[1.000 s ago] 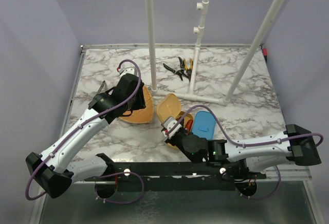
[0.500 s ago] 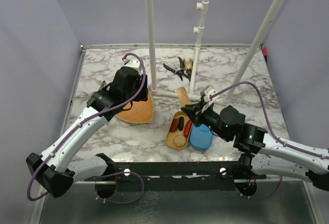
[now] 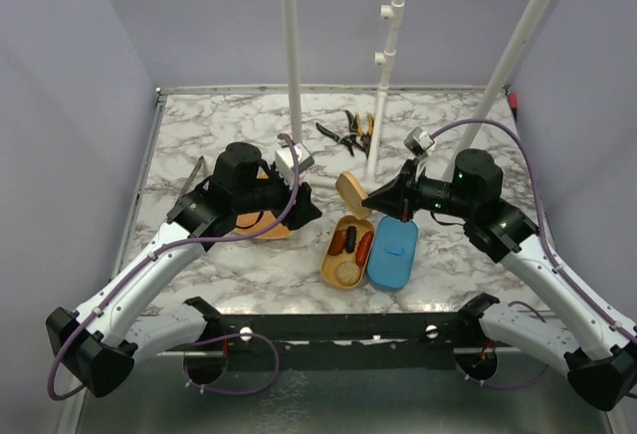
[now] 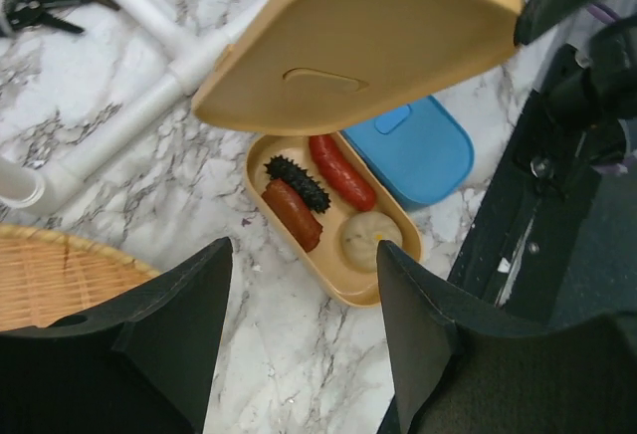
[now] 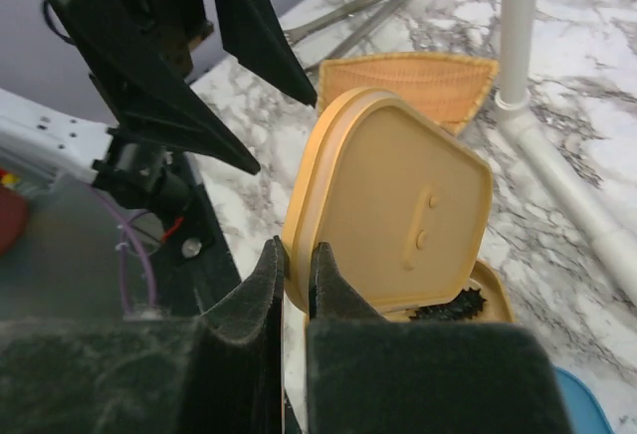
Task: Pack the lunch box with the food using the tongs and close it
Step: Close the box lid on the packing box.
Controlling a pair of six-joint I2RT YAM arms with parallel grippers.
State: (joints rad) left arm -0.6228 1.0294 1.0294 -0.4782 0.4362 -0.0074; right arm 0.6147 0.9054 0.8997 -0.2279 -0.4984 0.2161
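While the right hand [image 5: 296, 273] pinches the rim of the light, stiff, probably slippery lid [image 5: 398, 205], tilted over the 12 o'clock end of the lunch box [image 3: 327, 271] holding the food [image 4: 341, 171], the left hand [image 4: 299, 255] hovers spread and empty.

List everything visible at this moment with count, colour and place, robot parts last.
table: one, white-grey marble, under everything
pipe frame: one, white, far half of table
pliers: apparently two pairs, black and yellow, far centre
tongs: one, grey, far left
basket: one, woven tan, by left arm
lunch box: one, tan, near centre, open
food: four pieces, red, orange, dark brown, beige, inside lunch box
blue container: one, blue, right of lunch box
lid: one, tan, tilted above lunch box
left claw: one, black, open, left of lunch box
right claw: one, black, shut on lid
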